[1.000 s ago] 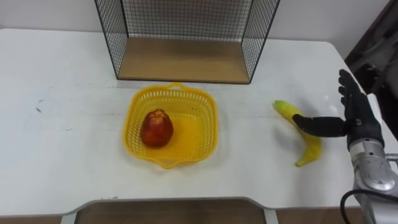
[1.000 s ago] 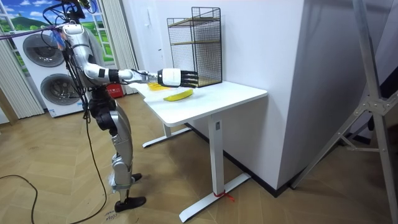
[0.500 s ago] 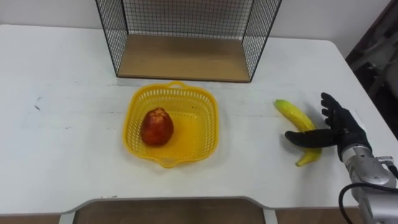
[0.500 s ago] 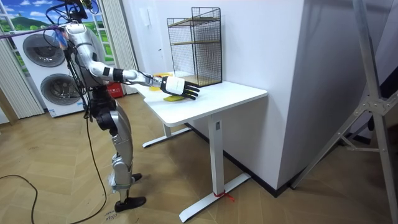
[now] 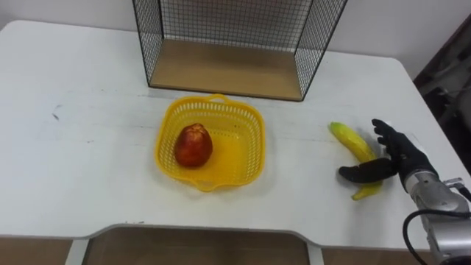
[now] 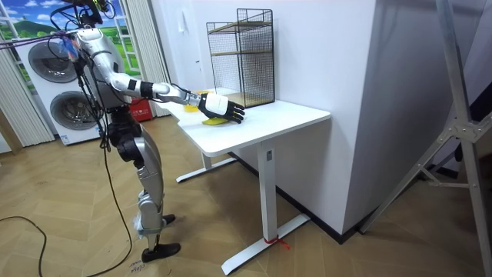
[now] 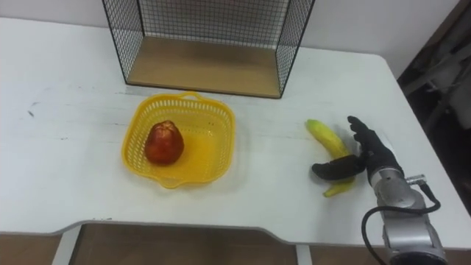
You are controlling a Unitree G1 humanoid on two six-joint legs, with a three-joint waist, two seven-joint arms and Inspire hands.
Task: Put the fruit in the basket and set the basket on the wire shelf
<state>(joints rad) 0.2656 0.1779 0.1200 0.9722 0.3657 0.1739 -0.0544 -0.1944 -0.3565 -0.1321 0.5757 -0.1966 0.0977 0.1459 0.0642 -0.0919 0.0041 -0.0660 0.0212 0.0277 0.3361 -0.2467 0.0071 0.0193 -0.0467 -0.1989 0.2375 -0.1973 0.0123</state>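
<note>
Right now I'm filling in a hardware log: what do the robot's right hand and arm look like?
The right hand is black with slim fingers; in the room view its back looks white. Behind it is a round, silver metal forearm, and a black cable loops beside that. Further up, the arm is silver with a dark band.

No legible txt, labels, brand names, nos. or signs in any view.
</note>
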